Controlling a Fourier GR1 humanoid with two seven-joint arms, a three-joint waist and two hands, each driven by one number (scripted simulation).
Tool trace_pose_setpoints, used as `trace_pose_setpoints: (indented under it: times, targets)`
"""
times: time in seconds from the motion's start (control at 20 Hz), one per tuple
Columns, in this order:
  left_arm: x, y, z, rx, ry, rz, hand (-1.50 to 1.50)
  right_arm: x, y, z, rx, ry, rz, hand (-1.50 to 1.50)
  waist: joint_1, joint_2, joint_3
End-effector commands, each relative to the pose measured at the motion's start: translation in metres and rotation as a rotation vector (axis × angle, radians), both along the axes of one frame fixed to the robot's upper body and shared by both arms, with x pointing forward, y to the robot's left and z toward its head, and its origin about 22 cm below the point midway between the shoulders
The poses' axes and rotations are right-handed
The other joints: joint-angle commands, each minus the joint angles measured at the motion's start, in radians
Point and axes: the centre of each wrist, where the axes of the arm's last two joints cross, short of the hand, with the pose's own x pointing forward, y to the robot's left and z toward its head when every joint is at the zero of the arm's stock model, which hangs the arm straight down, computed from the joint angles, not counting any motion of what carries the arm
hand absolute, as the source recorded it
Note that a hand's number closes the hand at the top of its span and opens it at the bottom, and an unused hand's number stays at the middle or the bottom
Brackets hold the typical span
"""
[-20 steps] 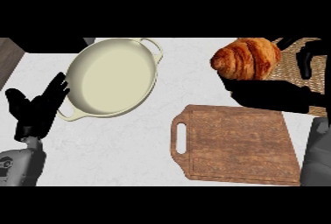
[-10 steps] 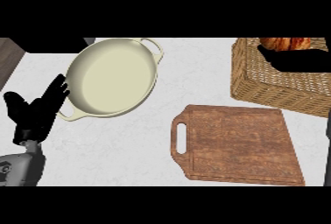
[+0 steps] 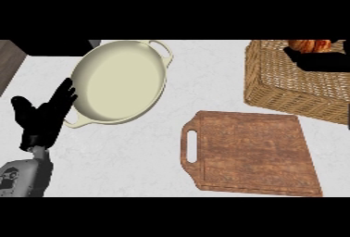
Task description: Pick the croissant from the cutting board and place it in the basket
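Note:
The golden-brown croissant (image 3: 311, 45) shows only partly at the view's top right, over the inside of the wicker basket (image 3: 280, 88). My right hand (image 3: 322, 60) is curled round its underside, within the basket's walls; most of the hand is cut off by the view's edge. The wooden cutting board (image 3: 249, 155) lies bare at the lower right, its handle slot to the left. My left hand (image 3: 41, 118) rests open at the left edge, fingers up, beside the pan.
A cream oval pan (image 3: 120, 81) with two small handles sits at the upper left on the white marble counter (image 3: 137, 157). A dark strip (image 3: 8, 60) runs along the counter's far left edge.
My right hand has carried the croissant up and to the right, from the basket's near left rim to over its inside at the top edge. The left hand has stayed still.

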Motion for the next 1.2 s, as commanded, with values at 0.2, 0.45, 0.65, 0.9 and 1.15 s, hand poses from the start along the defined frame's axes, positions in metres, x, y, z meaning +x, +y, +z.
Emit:
trace_pose_setpoints:
  times: [0.2,0.45,0.65,0.9,1.15]
  targets:
    - [0.000,0.011,0.015,0.011,0.000,0.000,0.00,0.008,-0.053,-0.045,0.134,0.000,-0.189,-1.50,-0.001,-0.001,0.000]
    - [0.006,0.014,-0.004,0.002,0.010,-0.001,0.00,0.039,-0.043,-0.036,0.069,-0.004,-0.096,-1.50,0.001,0.001,0.000]
    - [0.001,-0.003,0.004,0.013,-0.001,-0.010,0.00,0.044,-0.058,-0.025,0.119,-0.075,-0.049,-1.50,0.005,0.000,0.000]
    - [0.013,0.007,0.005,-0.002,-0.002,0.014,0.00,0.032,-0.082,-0.005,0.360,-0.205,-0.192,-1.50,-0.011,0.002,0.000]
    - [-0.003,0.015,-0.006,-0.001,-0.006,0.008,0.00,0.006,-0.131,-0.008,0.554,-0.273,-0.269,-1.50,-0.009,-0.002,0.000]
